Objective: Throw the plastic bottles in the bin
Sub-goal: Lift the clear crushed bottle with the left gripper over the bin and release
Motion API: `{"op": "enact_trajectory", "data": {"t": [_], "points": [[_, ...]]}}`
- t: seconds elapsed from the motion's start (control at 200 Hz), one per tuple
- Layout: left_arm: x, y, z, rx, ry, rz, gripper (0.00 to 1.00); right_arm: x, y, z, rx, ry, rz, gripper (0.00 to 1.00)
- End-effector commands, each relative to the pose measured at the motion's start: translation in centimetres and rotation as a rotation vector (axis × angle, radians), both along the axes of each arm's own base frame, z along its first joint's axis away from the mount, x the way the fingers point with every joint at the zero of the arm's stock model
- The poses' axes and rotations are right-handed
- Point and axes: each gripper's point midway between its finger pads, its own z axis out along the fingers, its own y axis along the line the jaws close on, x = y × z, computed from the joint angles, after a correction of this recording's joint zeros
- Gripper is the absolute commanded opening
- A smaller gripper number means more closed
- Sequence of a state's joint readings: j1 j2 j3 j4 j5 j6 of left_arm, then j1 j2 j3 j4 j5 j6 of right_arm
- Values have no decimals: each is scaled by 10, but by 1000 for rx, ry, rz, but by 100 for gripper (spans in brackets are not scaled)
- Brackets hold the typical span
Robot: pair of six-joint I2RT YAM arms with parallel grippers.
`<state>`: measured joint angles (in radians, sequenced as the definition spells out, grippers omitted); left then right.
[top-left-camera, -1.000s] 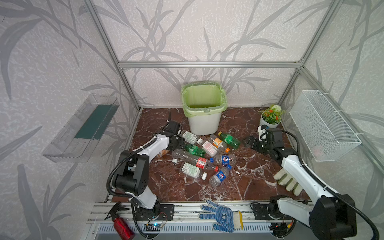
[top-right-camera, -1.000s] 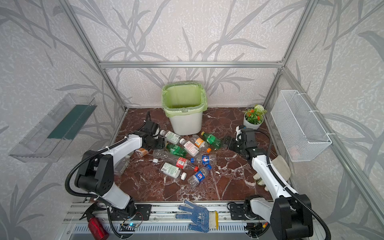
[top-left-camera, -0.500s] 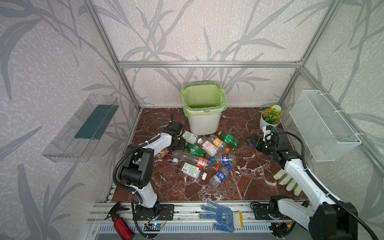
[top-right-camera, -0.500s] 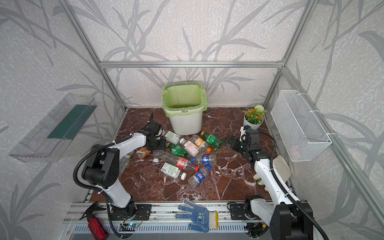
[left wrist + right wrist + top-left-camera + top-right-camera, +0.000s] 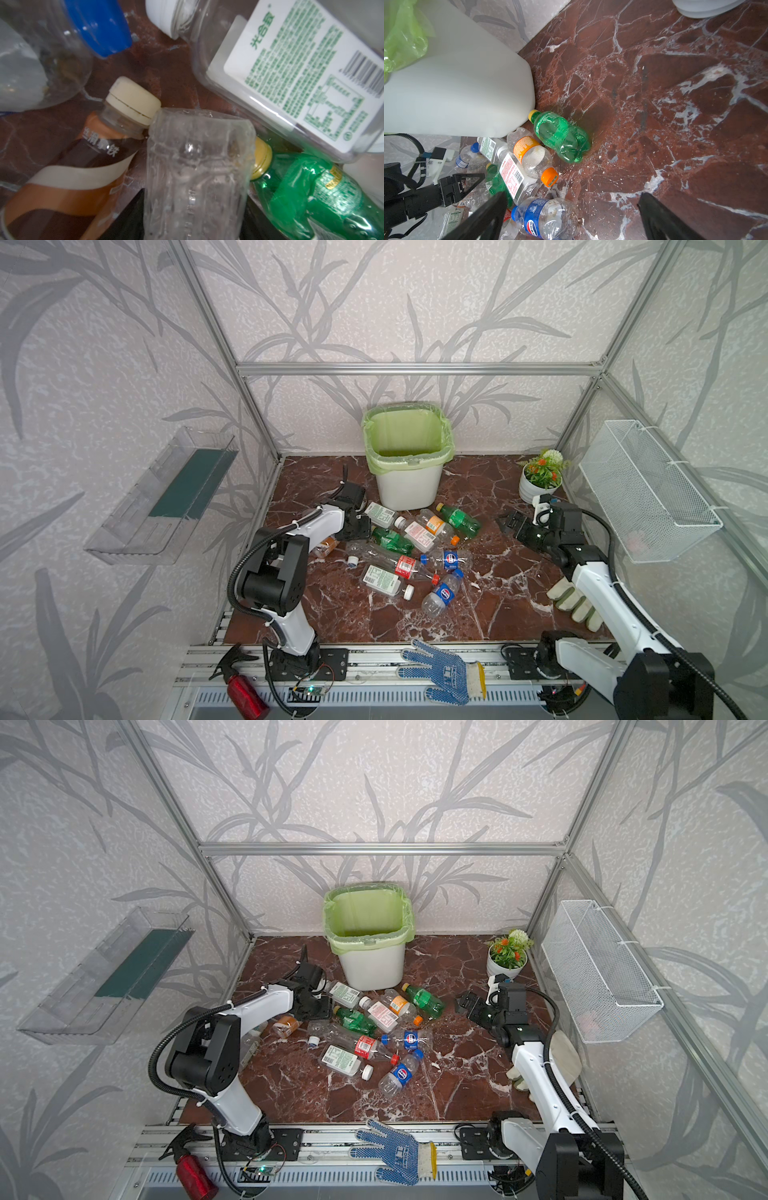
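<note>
Several plastic bottles lie heaped on the marble floor in front of the bin, a white bin with a green liner. My left gripper is low at the heap's left end. In the left wrist view its fingers are closing on a clear bottle, between a brown bottle and a crushed green one. My right gripper hangs open and empty to the right of the heap, near a green bottle and a blue-label bottle.
A flower pot stands at the back right, below a wire basket on the wall. A clear shelf hangs on the left wall. A blue glove and red spray bottle lie on the front rail; a pale glove lies under the right arm.
My left gripper has barely moved at the left end of the heap. The right gripper has stayed open in about the same place.
</note>
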<state>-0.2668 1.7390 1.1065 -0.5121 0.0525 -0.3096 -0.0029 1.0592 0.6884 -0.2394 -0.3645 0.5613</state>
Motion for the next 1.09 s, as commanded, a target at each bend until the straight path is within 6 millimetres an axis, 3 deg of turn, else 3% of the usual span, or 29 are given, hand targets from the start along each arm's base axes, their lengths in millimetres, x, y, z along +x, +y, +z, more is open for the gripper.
{"op": "enact_trajectory", "data": {"t": [0.0, 0.22, 0.35, 0.455, 0.535, 0.685, 0.765, 0.82, 0.885, 0.955, 1.09], "points": [[2, -7, 9, -26, -13, -4, 55, 0, -1, 5, 19, -23, -2, 99], [6, -9, 44, -56, -96, -3, 53, 1, -5, 8, 27, -29, -15, 99], [10, -4, 100, -61, -223, 9, 52, 3, -8, 13, 32, -40, -24, 99], [14, 10, 181, -56, -452, 44, 52, 6, -13, 19, 37, -54, -33, 99], [9, 23, 263, -56, -680, 50, 52, 6, -16, 24, 42, -67, -41, 99], [-20, 46, 417, -67, -1079, 80, 52, 2, -21, 31, 56, -88, -57, 99], [-37, 44, 479, -123, -1251, 65, 51, -1, -23, 33, 60, -99, -70, 99], [-43, 38, 506, -175, -1335, 35, 49, -4, -24, 35, 65, -104, -75, 99], [-37, 27, 520, -227, -1383, 5, 48, -6, -23, 35, 74, -108, -78, 99], [-14, 7, 512, -284, -1343, -29, 48, -6, -20, 37, 97, -111, -71, 99], [53, -67, 445, -298, -1099, -153, 54, -6, -13, 33, 150, -88, -52, 99]]}}
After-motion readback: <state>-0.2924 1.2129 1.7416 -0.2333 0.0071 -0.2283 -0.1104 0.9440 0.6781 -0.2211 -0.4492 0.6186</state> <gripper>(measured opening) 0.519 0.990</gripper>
